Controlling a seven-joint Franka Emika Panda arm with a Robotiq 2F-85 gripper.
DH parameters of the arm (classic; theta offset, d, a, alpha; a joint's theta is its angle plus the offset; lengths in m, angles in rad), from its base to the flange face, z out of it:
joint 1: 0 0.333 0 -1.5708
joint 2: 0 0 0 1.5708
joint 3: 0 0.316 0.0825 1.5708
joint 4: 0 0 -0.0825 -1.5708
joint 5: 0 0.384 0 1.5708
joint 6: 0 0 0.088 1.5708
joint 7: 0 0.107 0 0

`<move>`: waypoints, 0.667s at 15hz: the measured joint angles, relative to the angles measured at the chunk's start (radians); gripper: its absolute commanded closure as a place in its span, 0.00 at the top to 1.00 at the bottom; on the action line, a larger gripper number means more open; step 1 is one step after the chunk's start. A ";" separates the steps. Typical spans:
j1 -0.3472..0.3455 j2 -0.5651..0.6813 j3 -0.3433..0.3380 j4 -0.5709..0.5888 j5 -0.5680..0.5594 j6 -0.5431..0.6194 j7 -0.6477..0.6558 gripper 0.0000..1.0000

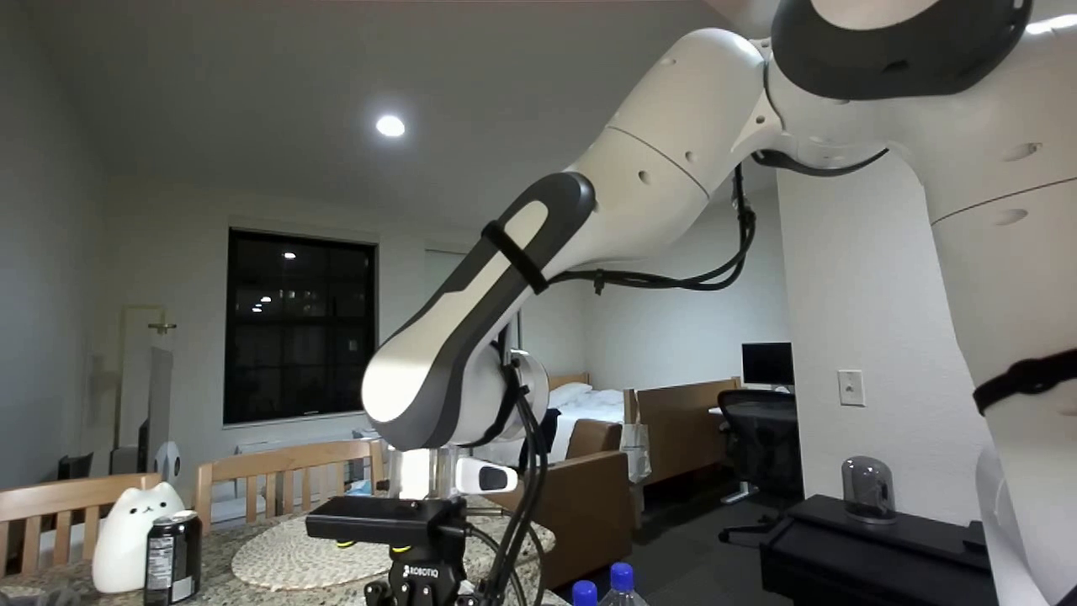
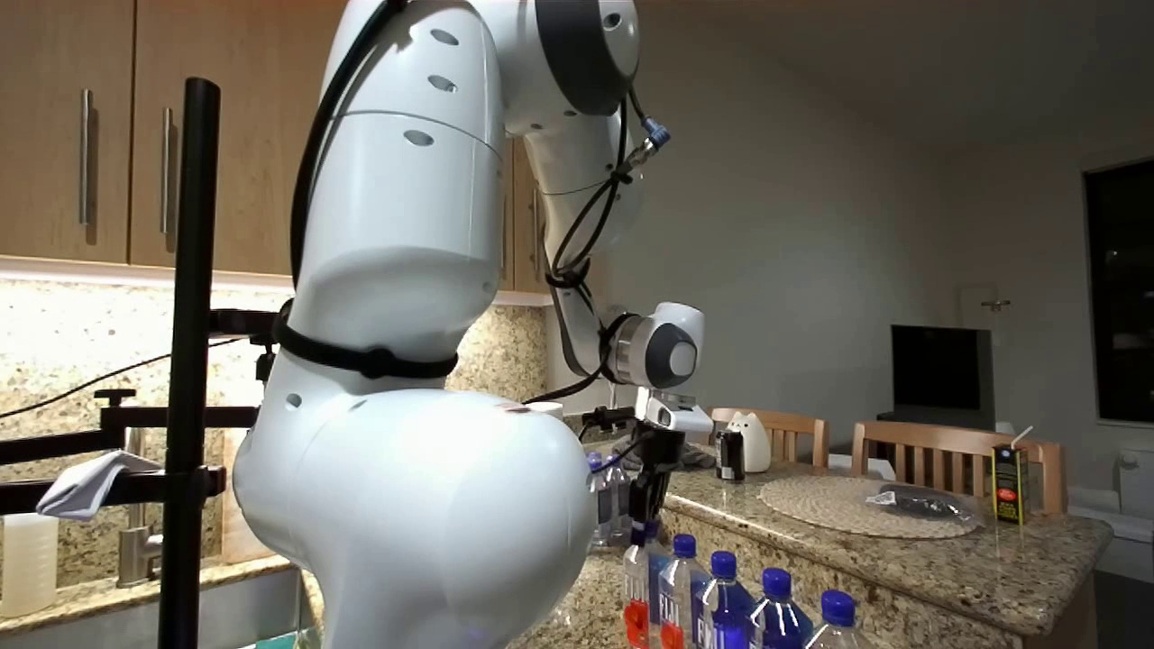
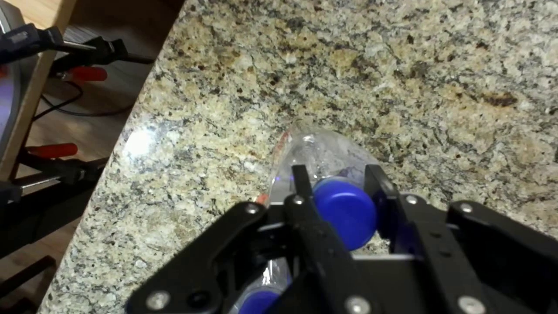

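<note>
While another bottle (image 3: 260, 301) stands close by, a clear bottle (image 3: 322, 152) is clasped by its blue cap (image 3: 344, 213) in the tightened gripper (image 3: 339, 185).

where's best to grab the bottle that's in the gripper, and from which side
Likely by the blue cap, from straight above, fingers on opposite sides, as the gripper now clasps it. The bottle looks upright and widens below the cap; a neighbouring bottle stands close, so coming in sideways looks tighter.
</note>
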 measured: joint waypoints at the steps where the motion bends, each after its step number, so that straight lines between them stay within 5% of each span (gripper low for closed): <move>1: -0.001 0.000 0.000 -0.001 0.001 0.003 0.007 0.14; 6: -0.001 0.000 0.001 -0.004 0.011 0.020 0.025 0.18; 7: -0.001 0.000 0.002 -0.005 0.012 0.024 0.026 0.60; 10: -0.001 0.000 0.004 -0.010 0.018 0.037 0.026 0.73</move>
